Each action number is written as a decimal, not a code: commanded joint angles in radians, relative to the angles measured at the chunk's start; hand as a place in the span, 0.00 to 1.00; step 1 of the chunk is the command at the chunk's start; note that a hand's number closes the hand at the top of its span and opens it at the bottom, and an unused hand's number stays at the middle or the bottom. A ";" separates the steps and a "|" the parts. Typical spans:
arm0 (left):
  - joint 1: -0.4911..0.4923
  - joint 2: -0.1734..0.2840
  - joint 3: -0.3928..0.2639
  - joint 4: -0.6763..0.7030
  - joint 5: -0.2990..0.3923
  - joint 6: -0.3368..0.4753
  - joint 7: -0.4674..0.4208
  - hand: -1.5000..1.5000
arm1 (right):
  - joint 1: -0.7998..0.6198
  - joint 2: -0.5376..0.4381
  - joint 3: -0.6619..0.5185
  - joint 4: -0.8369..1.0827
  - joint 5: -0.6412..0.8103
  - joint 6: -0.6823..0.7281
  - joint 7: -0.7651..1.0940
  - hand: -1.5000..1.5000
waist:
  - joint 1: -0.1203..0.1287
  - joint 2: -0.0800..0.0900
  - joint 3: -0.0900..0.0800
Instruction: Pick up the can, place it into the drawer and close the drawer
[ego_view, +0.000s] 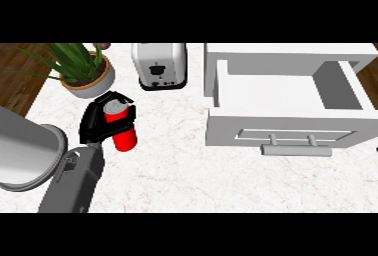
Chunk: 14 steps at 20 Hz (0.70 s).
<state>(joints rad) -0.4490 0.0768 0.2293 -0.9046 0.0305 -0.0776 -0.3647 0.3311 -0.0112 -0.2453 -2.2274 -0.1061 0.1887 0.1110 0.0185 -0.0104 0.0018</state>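
Left of centre on the marble counter (184, 175), my left hand (100, 122) is curled around the red can (124, 135), fingers and thumb wrapped about its upper half, the silver top (113, 106) peeking out between them. The can's red lower end pokes out below my fingers, tilted a little, and I can't tell whether it touches the counter or hangs just above it. My grey forearm (77, 182) runs up from the lower edge to meet the hand. Over to the right, the white drawer (284, 92) stands pulled open, well apart from the can, its handle (295, 149) facing me. Just behind my hand sits a potted plant (83, 70), and next to it a toaster (159, 65). At the left edge, a grey pot (26, 150) is near my forearm.
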 joint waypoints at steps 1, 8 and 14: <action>0.024 -0.045 -0.074 -0.243 -0.020 0.069 0.156 1.00 | 0.020 -0.003 -0.017 0.010 -0.008 0.020 -0.022 0.00 | -0.009 0.002 0.000; -0.017 -0.076 -0.289 -0.497 -0.011 0.270 0.427 1.00 | 0.002 -0.050 -0.095 0.020 -0.104 0.046 -0.015 0.00 | -0.022 0.005 -0.001; -0.148 -0.077 -0.405 -0.544 -0.046 0.386 0.578 1.00 | -0.034 -0.045 -0.086 -0.006 -0.083 0.027 0.025 0.00 | -0.026 0.008 -0.001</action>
<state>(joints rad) -0.5429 0.0032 -0.0840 -1.3876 0.0050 0.2183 0.1166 0.3153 -0.0443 -0.3083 -2.2272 -0.1736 0.2158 0.1211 -0.0048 -0.0034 0.0006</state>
